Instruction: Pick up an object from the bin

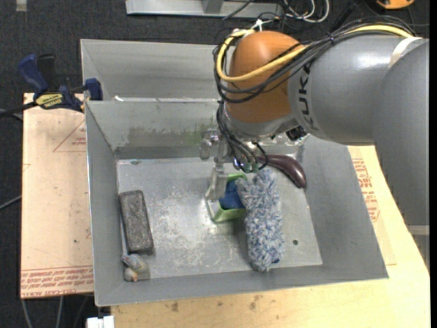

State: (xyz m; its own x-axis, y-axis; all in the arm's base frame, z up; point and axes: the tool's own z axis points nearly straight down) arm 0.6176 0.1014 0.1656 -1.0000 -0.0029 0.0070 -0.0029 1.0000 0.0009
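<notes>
At the near left corner of the bin (102,203) lies a small pale lump (135,268). It is too small to tell what it is. Just behind it lies a long grey block (135,221), flat on the floor. Both rest close to the left wall, likely because the walls slope and loose things slide down to the flat bottom.

Near the right side lies a fuzzy blue and white thing (263,223), long and soft, like a duster. It lies flat, so it should not roll.

Touching its left side is a small green and blue thing (229,206). This looks like the thing to pick, because the hand (218,190) comes straight down right at it, on its left edge. I cannot tell if the hand is spread or pressed together, or if it has hold of the thing yet. The green and blue thing sits low on the bin floor, so I think it is not lifted.

A little farther back, a dark curved handle (292,171) sticks out by the top of the duster.

Above it all hangs the arm (362,91) with its round orange cover (263,74), reaching in from the right.
</notes>
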